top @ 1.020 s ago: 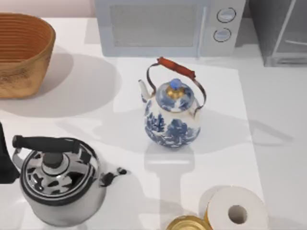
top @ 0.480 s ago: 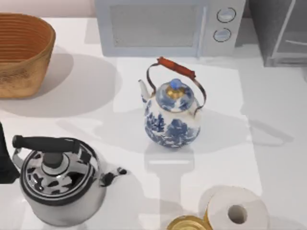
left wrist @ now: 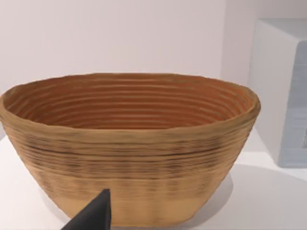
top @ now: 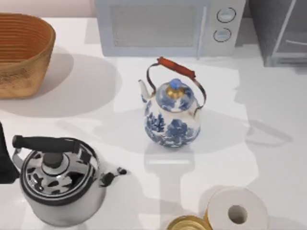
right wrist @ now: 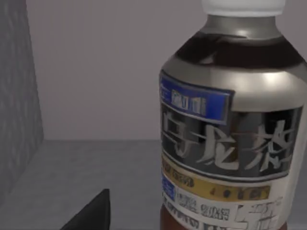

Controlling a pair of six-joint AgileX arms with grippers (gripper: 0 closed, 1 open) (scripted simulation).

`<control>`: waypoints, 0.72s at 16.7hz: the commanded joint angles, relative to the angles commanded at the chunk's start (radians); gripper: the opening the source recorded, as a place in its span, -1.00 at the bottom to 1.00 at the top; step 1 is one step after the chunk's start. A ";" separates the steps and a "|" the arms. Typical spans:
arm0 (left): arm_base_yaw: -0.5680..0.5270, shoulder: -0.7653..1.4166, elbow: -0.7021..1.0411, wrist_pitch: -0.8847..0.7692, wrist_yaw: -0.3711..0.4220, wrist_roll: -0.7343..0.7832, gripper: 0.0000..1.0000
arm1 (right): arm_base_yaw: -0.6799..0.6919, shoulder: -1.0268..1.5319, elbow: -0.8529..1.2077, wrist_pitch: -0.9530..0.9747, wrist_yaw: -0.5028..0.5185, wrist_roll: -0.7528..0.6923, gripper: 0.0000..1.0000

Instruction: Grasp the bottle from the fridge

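Note:
The bottle (right wrist: 230,134) stands upright very close in the right wrist view, with a white cap, a dark body and a silver label with blue bands. It rests on the grey floor inside the fridge (right wrist: 96,163). A dark part of my right gripper (right wrist: 91,213) shows low beside the bottle, apart from it. From above, the fridge (top: 280,33) sits at the table's far right corner. My left arm (top: 4,163) is parked at the left edge, and its gripper (left wrist: 93,215) faces the basket.
A woven basket (top: 21,52) stands at the far left and a white microwave (top: 168,26) at the back centre. A blue-and-white teapot (top: 172,115) is mid-table, a steel kettle (top: 60,184) at front left. A paper roll (top: 237,211) and a gold tin (top: 187,224) sit at the front.
No object on the table has moved. The shadow on the table's right side has spread toward the fridge.

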 joint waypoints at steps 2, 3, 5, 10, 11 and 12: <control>0.000 0.000 0.000 0.000 0.000 0.000 1.00 | 0.006 0.028 0.037 -0.019 0.004 0.000 1.00; 0.000 0.000 0.000 0.000 0.000 0.000 1.00 | 0.009 0.049 0.072 -0.033 0.008 -0.001 1.00; 0.000 0.000 0.000 0.000 0.000 0.000 1.00 | 0.018 0.093 0.165 -0.070 0.018 -0.001 1.00; 0.000 0.000 0.000 0.000 0.000 0.000 1.00 | 0.035 0.159 0.289 -0.133 0.035 -0.002 1.00; 0.000 0.000 0.000 0.000 0.000 0.000 1.00 | 0.035 0.159 0.289 -0.133 0.035 -0.002 1.00; 0.000 0.000 0.000 0.000 0.000 0.000 1.00 | 0.035 0.159 0.289 -0.133 0.035 -0.002 1.00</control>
